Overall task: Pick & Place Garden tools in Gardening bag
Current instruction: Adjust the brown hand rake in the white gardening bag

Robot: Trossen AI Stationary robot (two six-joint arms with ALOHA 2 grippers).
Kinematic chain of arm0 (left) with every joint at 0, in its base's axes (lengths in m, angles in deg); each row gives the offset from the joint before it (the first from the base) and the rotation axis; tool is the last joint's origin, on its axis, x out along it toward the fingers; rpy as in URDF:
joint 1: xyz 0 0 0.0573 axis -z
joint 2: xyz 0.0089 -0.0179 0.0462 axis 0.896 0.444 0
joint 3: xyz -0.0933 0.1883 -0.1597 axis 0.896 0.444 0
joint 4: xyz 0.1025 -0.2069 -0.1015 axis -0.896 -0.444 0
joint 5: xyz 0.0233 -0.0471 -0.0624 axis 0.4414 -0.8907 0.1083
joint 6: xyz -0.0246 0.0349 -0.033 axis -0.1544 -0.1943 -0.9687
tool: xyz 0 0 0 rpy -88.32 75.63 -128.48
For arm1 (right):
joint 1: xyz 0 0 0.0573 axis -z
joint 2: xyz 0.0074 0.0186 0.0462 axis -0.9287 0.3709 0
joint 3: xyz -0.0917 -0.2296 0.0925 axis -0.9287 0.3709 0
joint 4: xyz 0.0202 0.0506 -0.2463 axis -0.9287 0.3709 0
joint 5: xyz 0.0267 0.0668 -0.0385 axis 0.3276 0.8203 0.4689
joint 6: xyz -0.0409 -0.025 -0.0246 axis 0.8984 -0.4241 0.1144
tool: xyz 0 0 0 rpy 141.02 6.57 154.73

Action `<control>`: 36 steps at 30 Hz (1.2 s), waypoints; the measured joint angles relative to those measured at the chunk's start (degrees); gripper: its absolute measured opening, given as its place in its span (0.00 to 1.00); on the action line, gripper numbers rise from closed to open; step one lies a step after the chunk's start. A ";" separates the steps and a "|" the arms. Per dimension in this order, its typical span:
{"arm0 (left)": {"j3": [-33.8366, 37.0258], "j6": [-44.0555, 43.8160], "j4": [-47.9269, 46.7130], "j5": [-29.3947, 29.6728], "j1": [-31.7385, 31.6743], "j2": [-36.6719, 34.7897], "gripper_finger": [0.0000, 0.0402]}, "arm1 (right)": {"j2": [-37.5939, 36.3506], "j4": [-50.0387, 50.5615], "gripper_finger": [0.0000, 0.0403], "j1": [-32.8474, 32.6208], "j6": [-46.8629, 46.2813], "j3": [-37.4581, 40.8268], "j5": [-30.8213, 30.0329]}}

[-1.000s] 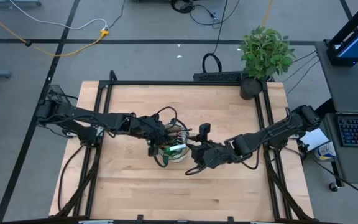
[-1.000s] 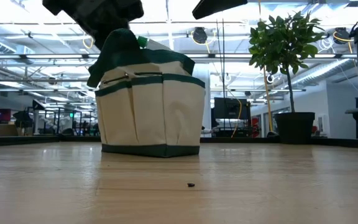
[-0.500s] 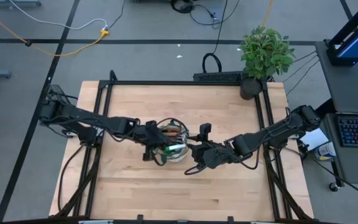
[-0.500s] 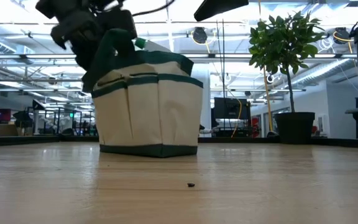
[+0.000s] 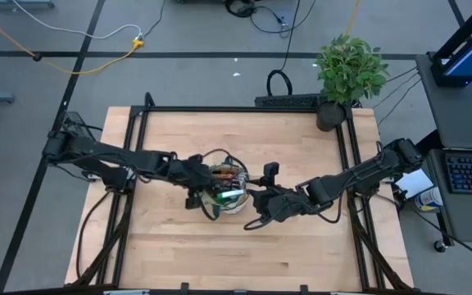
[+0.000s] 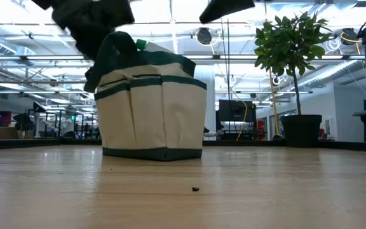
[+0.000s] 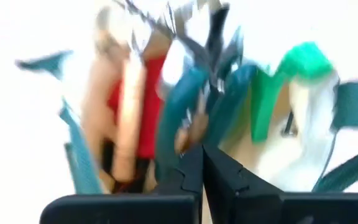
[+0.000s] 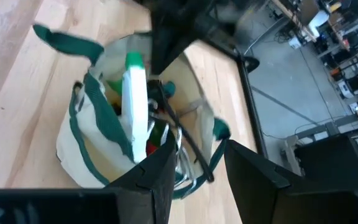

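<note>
Mid-table on the wood top [image 5: 301, 254] stands the soft bag [image 6: 151, 108], tools [image 8: 135, 106] inside, best lifted by its floppy handles; left gripper [image 5: 193, 197] clenched empty at the bag's open top, right gripper [image 5: 252, 215] parted, holding nothing.

No writing, label, brand, number or sign can be read in any of the views.
</note>
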 joint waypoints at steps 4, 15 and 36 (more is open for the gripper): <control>0.06 0.41 1.15 0.88 0.00 -4.20 0.01 | 0.00 -2.41 0.33 1.41 -3.17 4.18 -0.01; -0.01 1.16 17.33 1.45 -2.92 -3.31 0.13 | 0.04 -9.65 0.33 5.27 -8.47 16.74 0.01; -0.15 -1.22 30.11 -5.51 -7.45 12.58 0.22 | 0.04 -52.29 0.33 12.64 -0.97 35.45 13.53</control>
